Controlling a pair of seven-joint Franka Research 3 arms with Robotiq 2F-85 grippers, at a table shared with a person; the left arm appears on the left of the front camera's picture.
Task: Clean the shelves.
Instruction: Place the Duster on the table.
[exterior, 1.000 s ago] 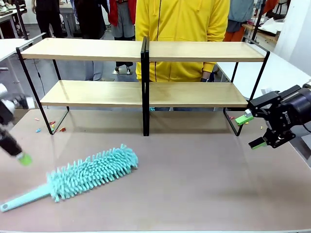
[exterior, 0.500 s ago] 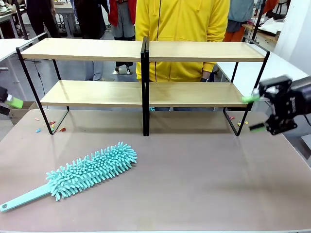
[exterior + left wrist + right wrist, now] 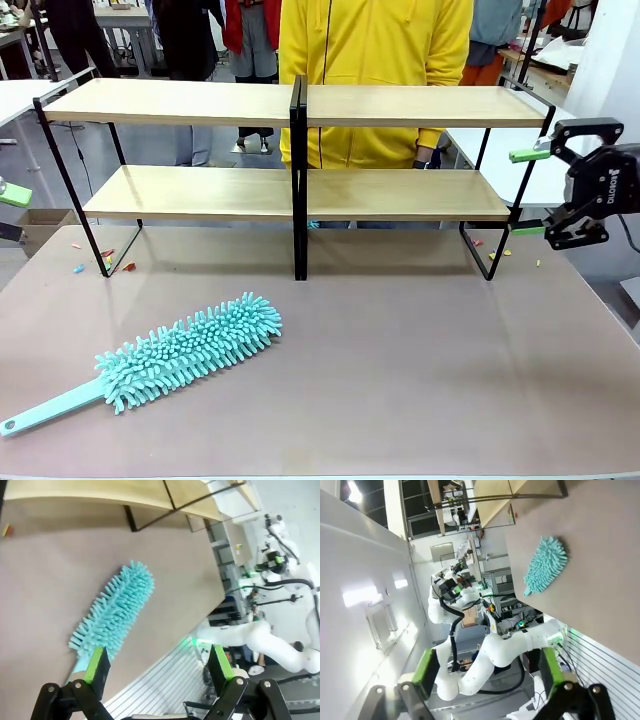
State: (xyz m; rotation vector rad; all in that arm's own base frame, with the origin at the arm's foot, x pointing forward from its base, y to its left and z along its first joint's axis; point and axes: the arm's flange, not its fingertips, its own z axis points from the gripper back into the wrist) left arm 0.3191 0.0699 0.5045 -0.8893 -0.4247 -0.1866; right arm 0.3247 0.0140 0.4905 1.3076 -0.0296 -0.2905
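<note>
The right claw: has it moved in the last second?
Yes. The right gripper has risen and drawn back to the right, from beside the shelves' foot to level with the boards.

The left gripper (image 3: pixel 8 212) pulls back to the table's left edge, jaws now spread. The right gripper (image 3: pixel 528 192) rises and withdraws rightward, beside the shelves (image 3: pixel 296 105).

The front camera faces the shelves (image 3: pixel 300 105) across the table; both wrist cameras share the teal duster (image 3: pixel 116 610).
</note>
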